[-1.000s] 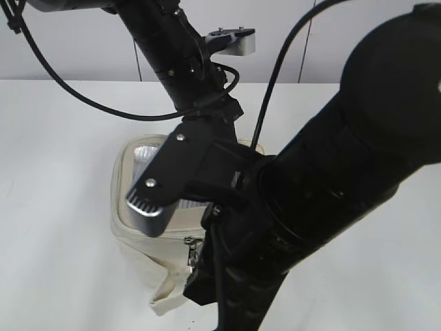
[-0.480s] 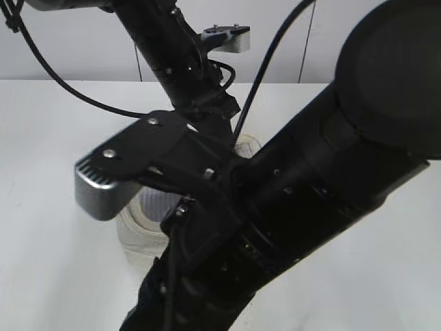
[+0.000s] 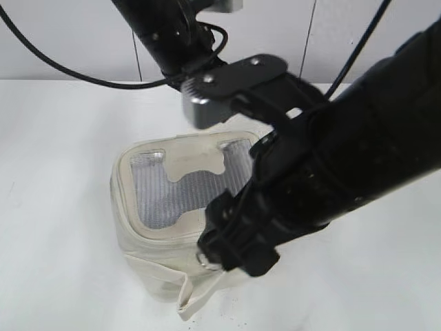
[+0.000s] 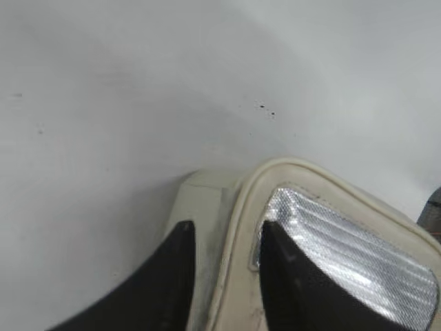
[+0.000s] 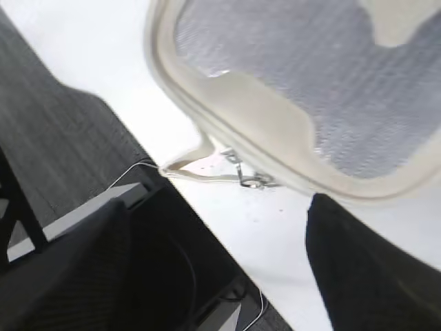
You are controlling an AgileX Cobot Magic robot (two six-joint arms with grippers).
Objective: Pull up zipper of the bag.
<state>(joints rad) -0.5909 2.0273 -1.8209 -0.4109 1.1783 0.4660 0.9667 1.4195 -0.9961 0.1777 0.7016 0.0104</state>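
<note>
The cream bag [image 3: 148,252] stands on the white table, its top panel of grey mesh around an H-shaped patch facing up. In the left wrist view my left gripper [image 4: 227,238] is opening at the bag's top rim [image 4: 238,207], one finger on the side wall and one on the mesh. My right gripper [image 5: 213,276] is wide open and empty, just off the bag's front edge. The zipper's silver sliders with ring pulls [image 5: 251,181] hang at that edge, a short way ahead of the jaws. In the exterior view the right gripper [image 3: 231,252] hides the bag's front right corner.
A loose cream strap flap [image 3: 189,300] hangs at the bag's front. The table's front edge, with dark floor and a black frame [image 5: 158,255] below, lies close under the right gripper. The left arm [image 3: 165,34] comes down from behind the bag.
The right arm and its wrist camera have swung up and to the right. The bag's top panel, covered before, now shows. The bag stays where it was.
</note>
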